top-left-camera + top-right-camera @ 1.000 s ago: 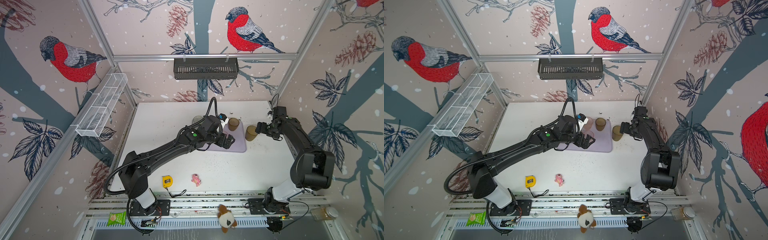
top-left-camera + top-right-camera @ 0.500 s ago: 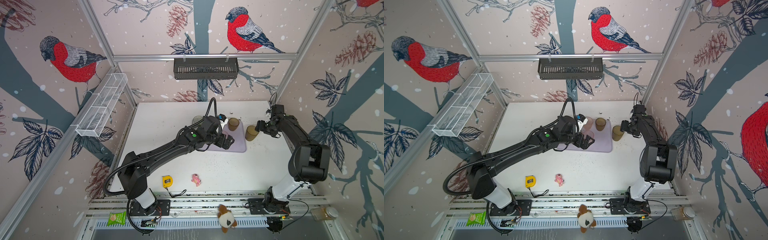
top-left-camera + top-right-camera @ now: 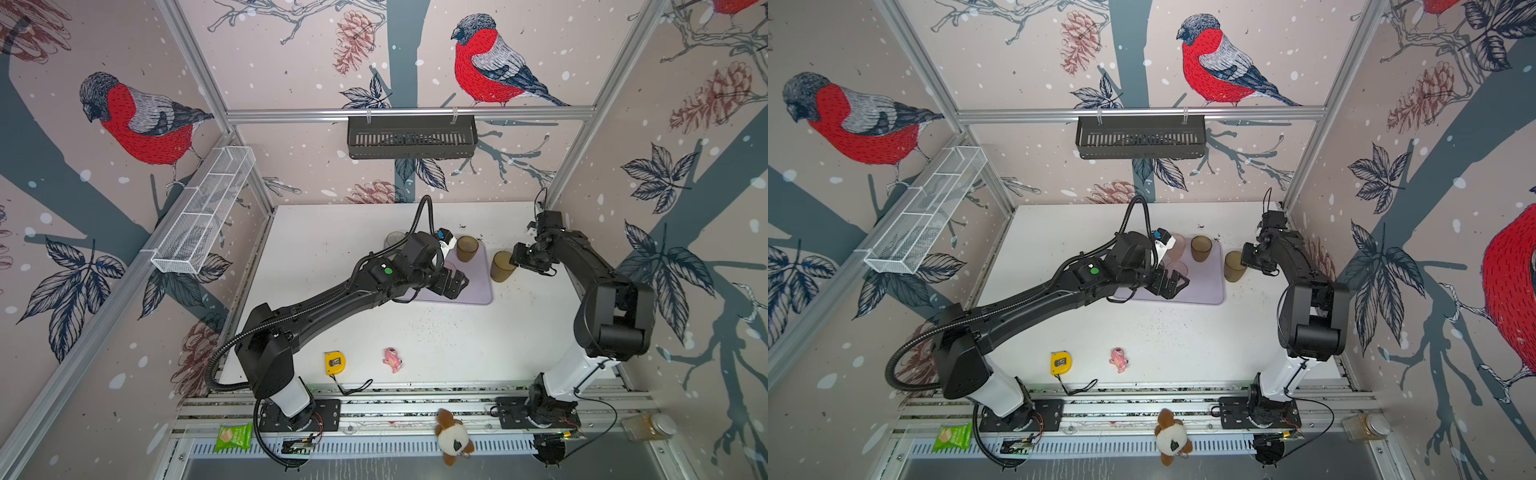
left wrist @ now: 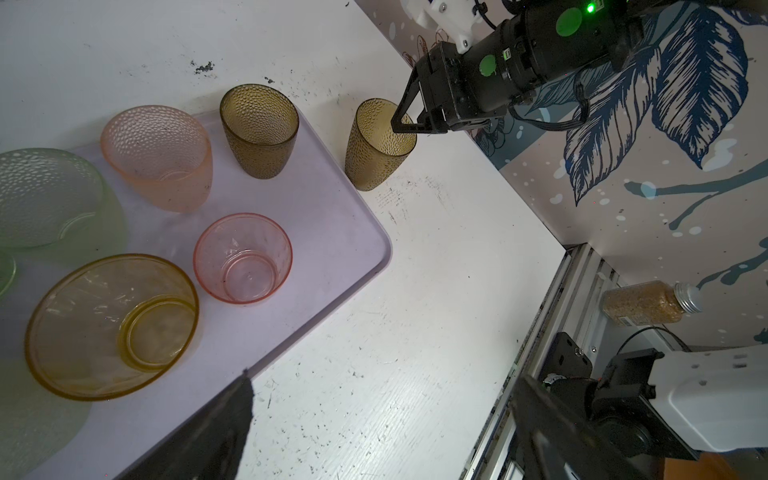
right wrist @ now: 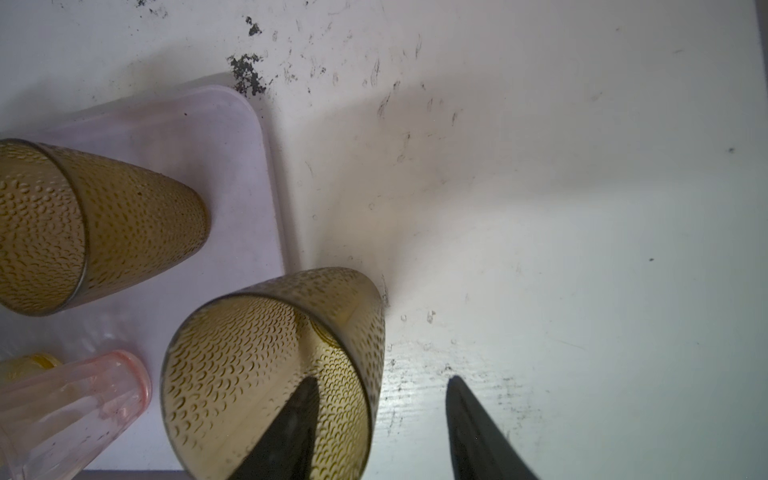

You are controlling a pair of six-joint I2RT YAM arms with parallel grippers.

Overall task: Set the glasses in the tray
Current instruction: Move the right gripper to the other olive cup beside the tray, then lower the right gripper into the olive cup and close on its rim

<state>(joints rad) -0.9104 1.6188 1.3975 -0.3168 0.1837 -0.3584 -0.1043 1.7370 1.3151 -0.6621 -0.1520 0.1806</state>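
**Tray holdings, one tumbler outstanding**

Item: flat lavender plastic tray (image 4: 332, 216), at the far middle of the white tabletop (image 3: 415, 332). Upright on it we count:
- a dimpled dark brown tumbler (image 4: 259, 129) at the far right corner
- a dimpled pink tumbler (image 4: 158, 158) to its left
- a frosted pale green tumbler (image 4: 45, 195)
- a smooth pink tumbler (image 4: 243, 257)
- an amber-yellow tumbler (image 4: 112, 326)

Item: second dimpled dark brown tumbler (image 3: 501, 266), upright on the table just right of the tray. The right gripper (image 5: 382, 380) straddles its rim, one finger inside, one outside and clear of the wall. Its jaws are apart and we see nothing gripped.

Item: left gripper (image 3: 1177, 287), over the tray's near side, spread wide and empty.
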